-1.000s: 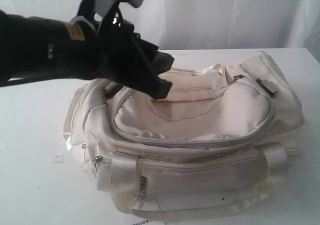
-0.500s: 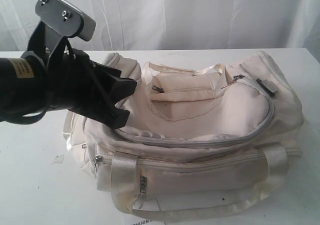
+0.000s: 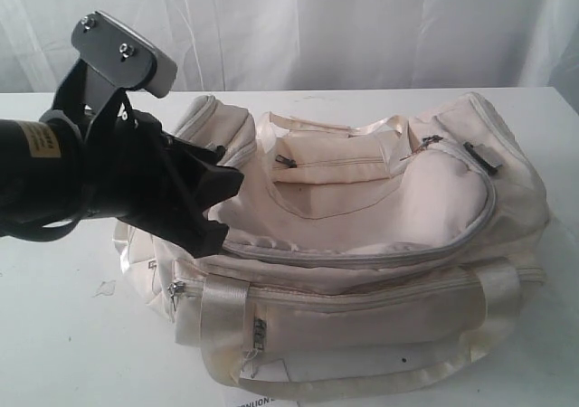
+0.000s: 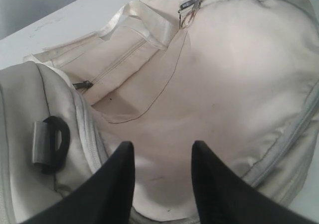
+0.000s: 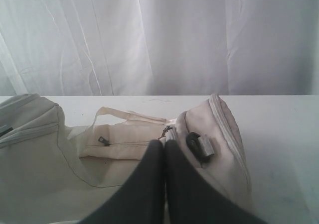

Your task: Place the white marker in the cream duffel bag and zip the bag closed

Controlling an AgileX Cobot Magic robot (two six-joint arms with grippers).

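At the left of the exterior view, the left gripper (image 3: 226, 210) hovers over the left end of the cream duffel bag (image 3: 362, 217), its jaws apart with nothing between them; its wrist view shows the bag's top flap, a handle, a zip pocket and some table beyond the black fingers (image 4: 119, 184). Bare table (image 3: 54, 335) lies to the left of and in front of that arm, so a pull-back that way looks unobstructed.

Across the middle, the grey main zip (image 3: 362, 255) runs as an unbroken curve round the flap, with no dark lining showing, and its pull (image 3: 430, 140) sits near the right end. The white marker appears in no view. My judgement is that it is already inside and the zip is closed, so little or nothing is left, though the far stretch of the zip is hidden.

Further right, the right gripper (image 5: 164, 149), seen only in its wrist view, has its fingers pressed together, empty, facing the bag from the front. Clear tabletop lies beyond the bag's right end, and the white curtain (image 3: 362, 27) closes off the table's far edge.
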